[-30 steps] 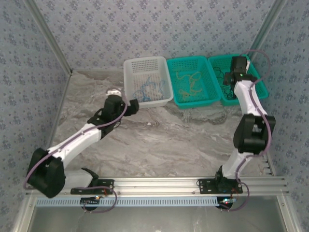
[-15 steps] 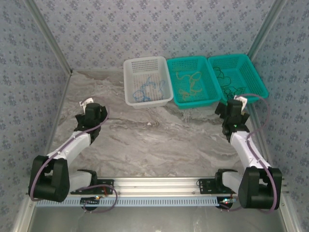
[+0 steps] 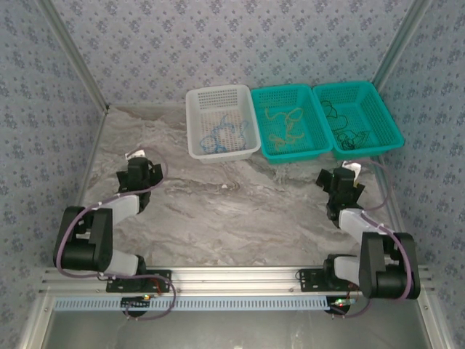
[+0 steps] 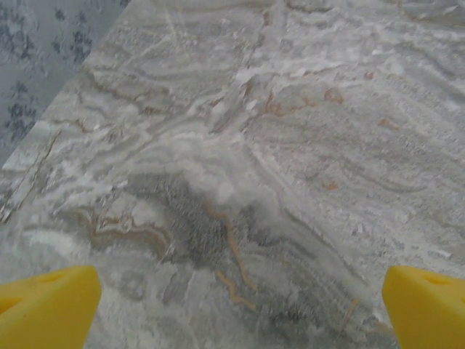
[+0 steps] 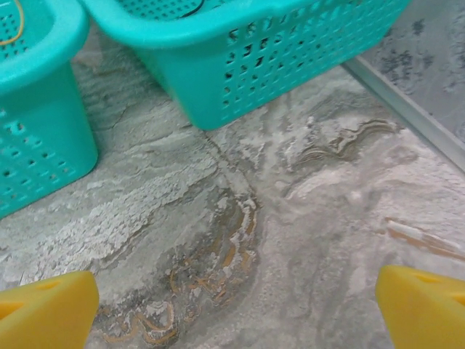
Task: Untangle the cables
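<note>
We counted three baskets in a row at the far edge of the marble table (image 3: 240,211): one white basket (image 3: 218,91) and two teal ones. Each held cables of one colour. The blue cables (image 3: 220,132) lay in the white basket, the yellow-tan cables (image 3: 285,122) in the middle teal basket (image 3: 282,89), and the black cables (image 3: 343,125) in the right teal basket (image 3: 347,85). We could not count the single cords. Each of the two wrists carried one small white tag (image 3: 133,153), too small to read.

The left gripper (image 4: 236,309) had its yellow fingers spread wide over bare marble, well apart from every cable. The right gripper (image 5: 236,309) was likewise spread wide and held nothing. It sat near the front walls of the two teal baskets, with the black cables beyond it.
</note>
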